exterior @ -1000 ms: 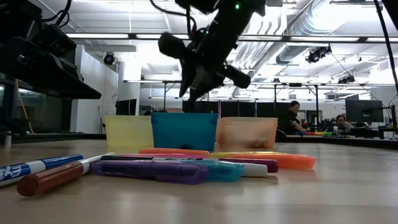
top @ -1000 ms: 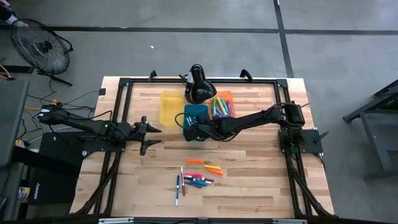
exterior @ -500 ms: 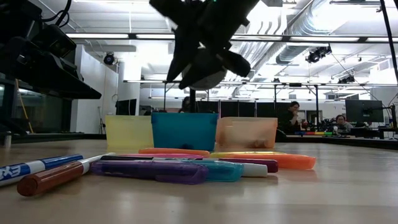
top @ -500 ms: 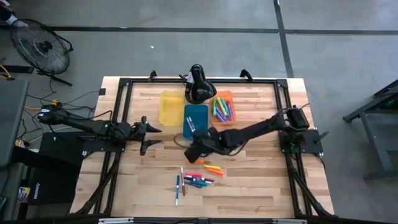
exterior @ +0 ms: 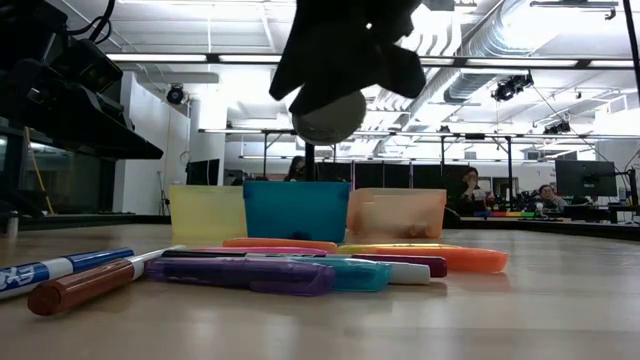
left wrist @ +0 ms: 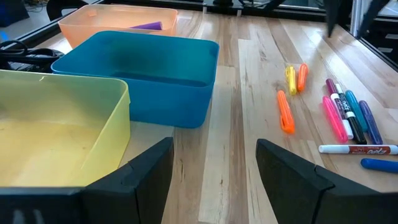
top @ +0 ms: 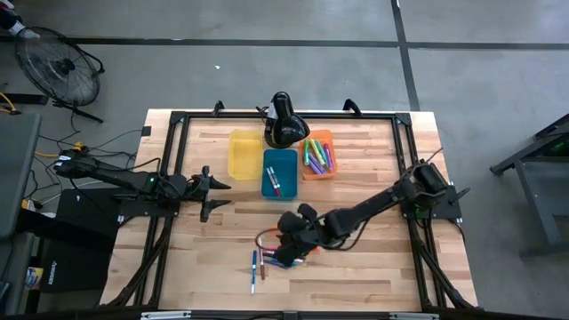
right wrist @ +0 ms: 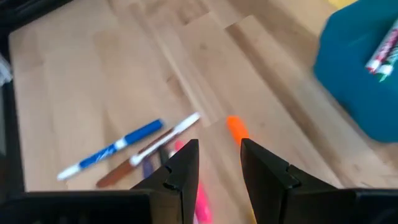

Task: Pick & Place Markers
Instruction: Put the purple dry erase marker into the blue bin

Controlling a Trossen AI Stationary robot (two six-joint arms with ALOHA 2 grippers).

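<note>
a: where is the right claw [top: 286, 242] hovering?

b: it is hanging over the loose markers [top: 283, 256] lying on the desk [top: 356, 276], on the side of the blue bin [top: 279, 172] nearer the camera. its fingers [right wrist: 180, 168] are standing partly apart, a narrow gap between them, and are gripping nothing.

a: why there?

b: in my judgement it is lining up for another pick. an orange marker [right wrist: 237, 130] is lying just ahead of the gap, a pink one [right wrist: 200, 202] almost under the fingers, a blue one [right wrist: 109, 153] and a brown one [right wrist: 146, 154] off to the side.

a: and the bins?

b: they are sitting in a row beyond the pile. the blue bin is holding a couple of markers, the orange bin [top: 318, 155] beside it several purple and green ones, and the yellow bin [top: 244, 153] is showing none; sorting by marker type seems the reason.

a: the left claw [top: 213, 193]?

b: it is waiting well apart from the blue bin, at the desk's left, partly open and holding nothing.
</note>
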